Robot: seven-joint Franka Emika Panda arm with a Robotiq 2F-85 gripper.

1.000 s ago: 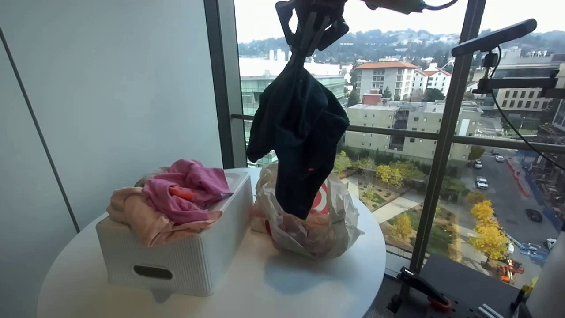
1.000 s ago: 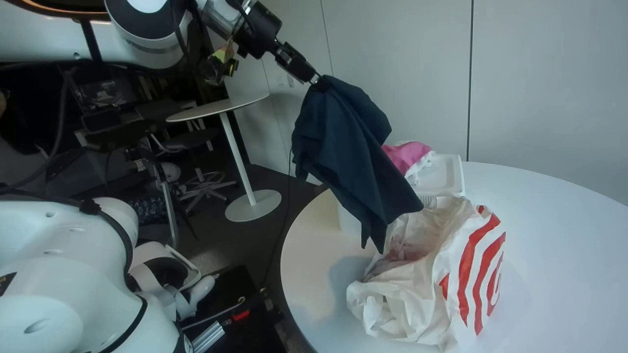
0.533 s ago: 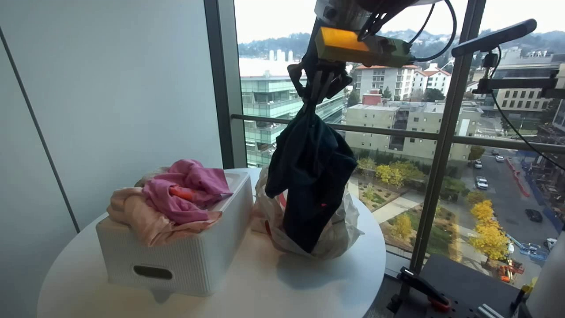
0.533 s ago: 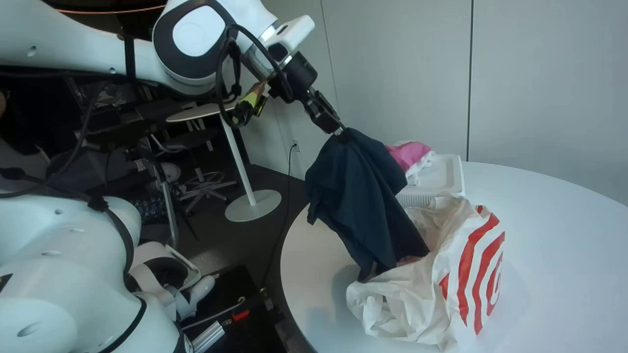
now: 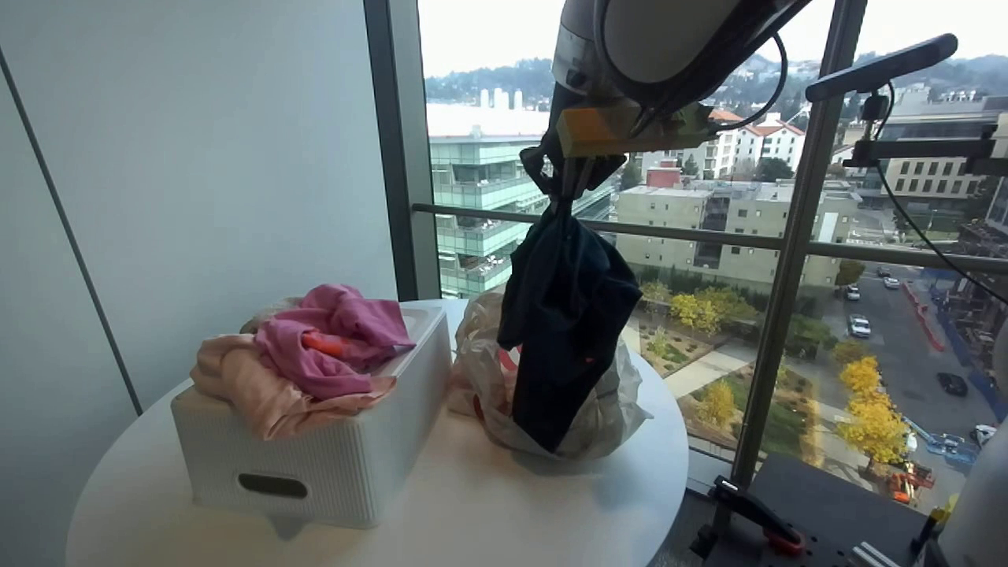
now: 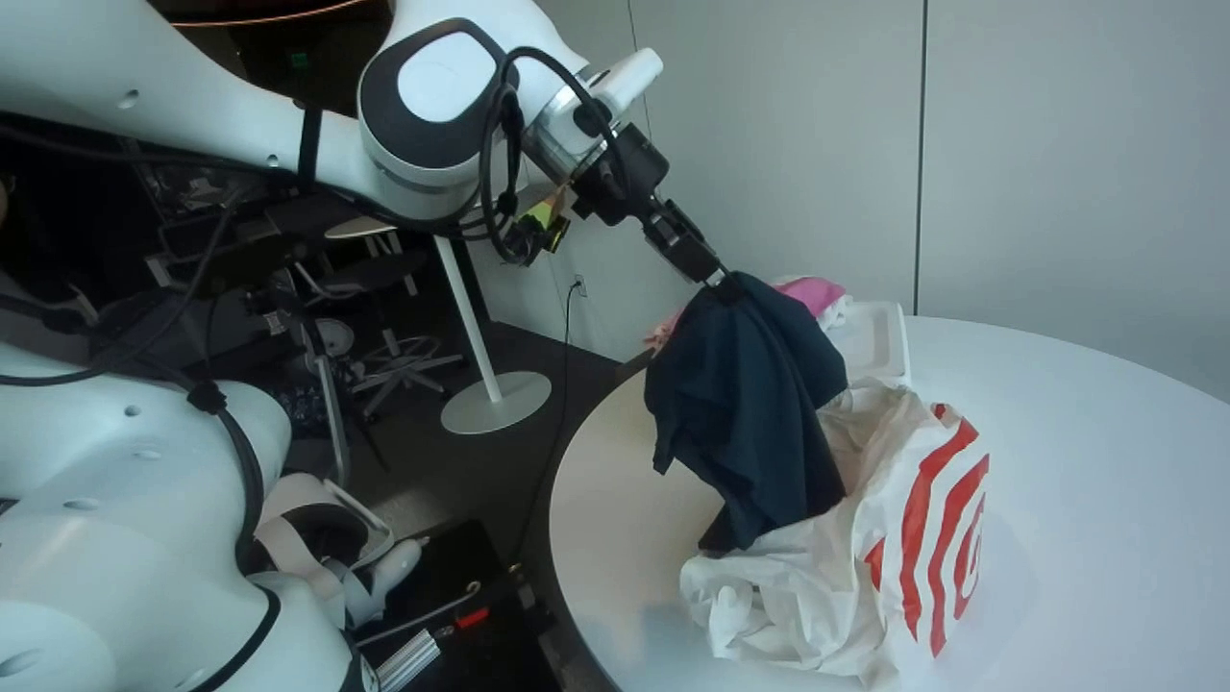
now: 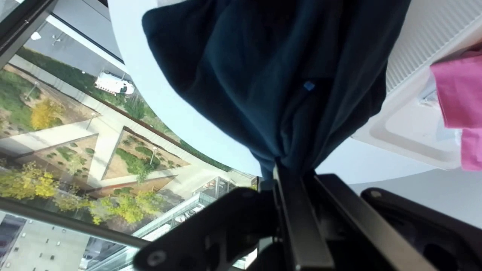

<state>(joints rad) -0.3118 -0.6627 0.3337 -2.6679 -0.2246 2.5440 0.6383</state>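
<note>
Wrist view — navy cloth, limp, creased — pinched in the nearly closed tool.

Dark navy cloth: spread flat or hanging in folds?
Hanging in folds: the black two-finger gripper pinches the navy cloth at its top, and creases run down from there.

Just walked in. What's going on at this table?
A robot arm has its claw shut on a dark blue cloth, which hangs bunched from the grip. The cloth's lower end is at the open mouth of a red-printed plastic bag on a white table; whether it reaches inside is unclear. A pink cloth and a peach cloth lie on a white ribbed box beside the bag.
</note>
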